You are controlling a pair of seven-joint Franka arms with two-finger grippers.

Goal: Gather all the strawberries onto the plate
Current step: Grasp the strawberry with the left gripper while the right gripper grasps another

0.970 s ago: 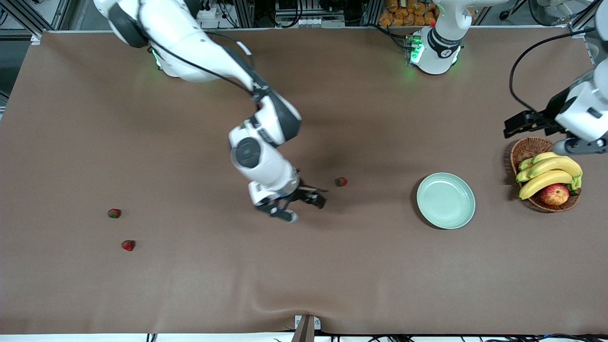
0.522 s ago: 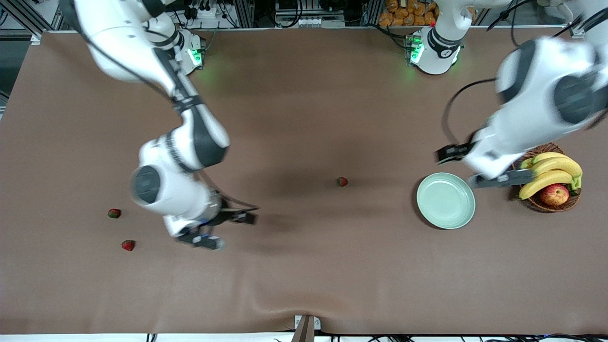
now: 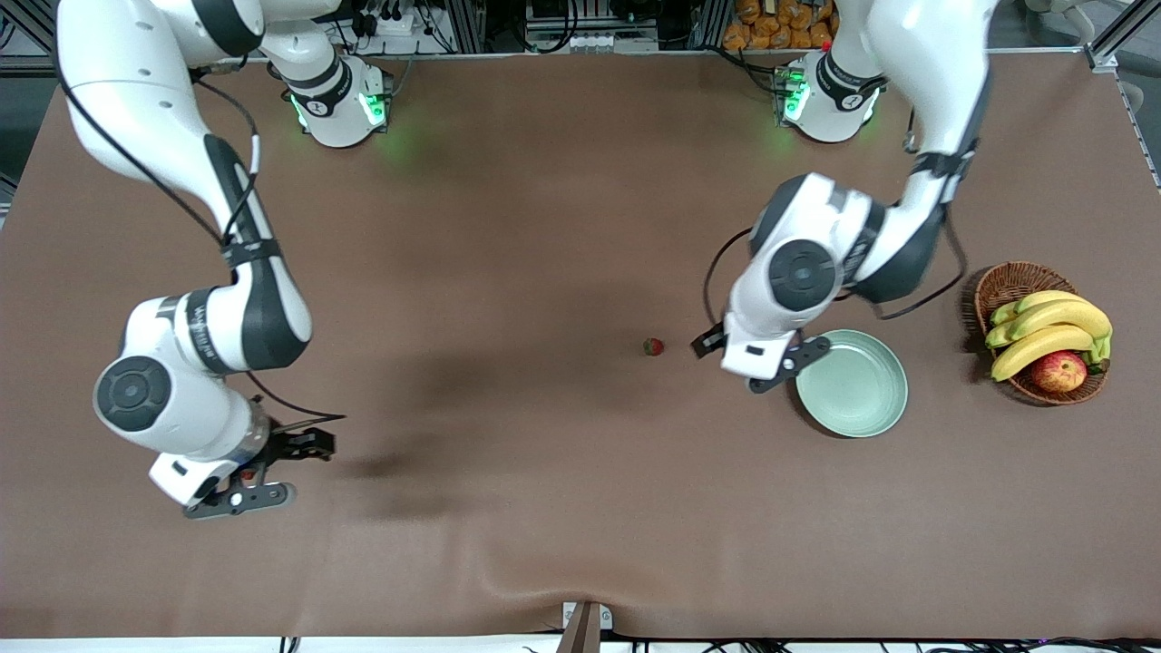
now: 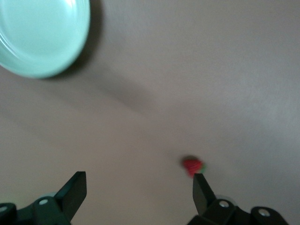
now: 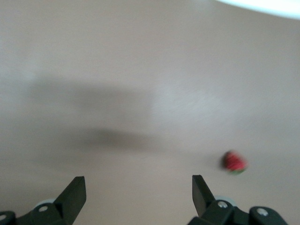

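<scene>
Nearest the front camera, at the right arm's end of the brown cloth-covered table (image 3: 580, 508), the right gripper (image 3: 272, 473) hangs well above the cloth with its two black fingers (image 5: 70, 197) spread wide apart and nothing between them. A speck of red shows between the wrist and the fingers in the front view, and the right wrist view shows one small red strawberry with a green top (image 5: 234, 162) lying on the cloth just off one fingertip, apart from it. The other berries at this end cannot be made out under the arm. Farther from the front camera, toward the left arm's end, the round pale mint-green glossy plate (image 3: 853, 385) sits on the cloth with nothing on it. The left gripper (image 3: 760, 361) hovers just beside the plate's rim, on the side toward the table's middle, its fingers (image 4: 72, 192) also parted and holding nothing. A second small red strawberry (image 3: 652, 346) lies on the cloth near that gripper, between it and the table's middle, well clear of the plate (image 4: 42, 35); the left wrist view shows it (image 4: 192, 165) close to one fingertip.
</scene>
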